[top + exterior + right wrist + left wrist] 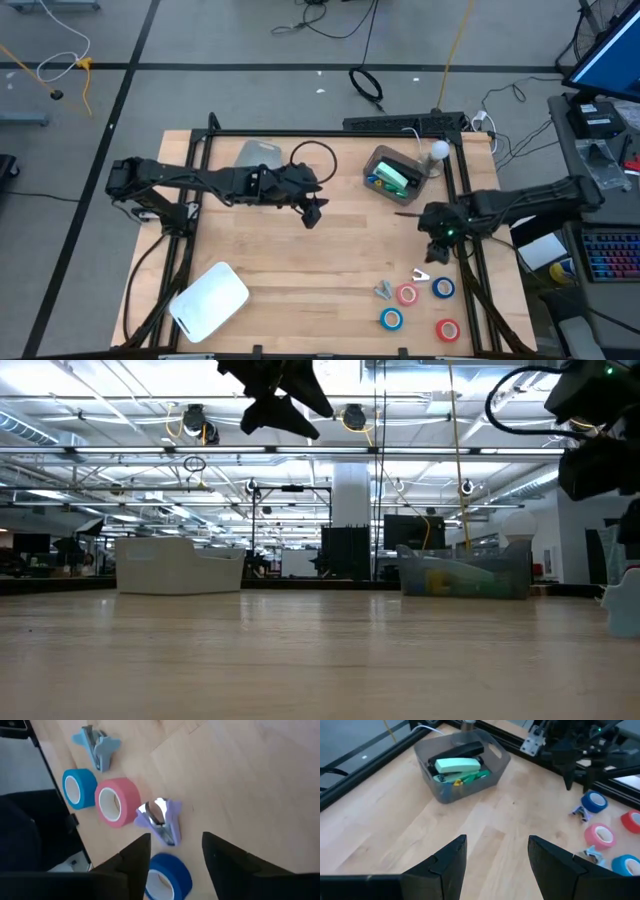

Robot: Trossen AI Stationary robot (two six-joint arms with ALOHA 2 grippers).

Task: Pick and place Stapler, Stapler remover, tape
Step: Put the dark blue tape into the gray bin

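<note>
My right gripper [172, 857] parted, empty, poised over stapler remover [161, 820] near table's right front corner; left gripper [496, 857] parted, empty, mid-table, waiting.

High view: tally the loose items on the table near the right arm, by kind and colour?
Blue tape rolls: 2
Red tape rolls: 2
Staple removers: 2
Total: 6

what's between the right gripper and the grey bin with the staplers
Bare wood only: in the high view nothing lies on the table between the right gripper and the grey bin.
</note>
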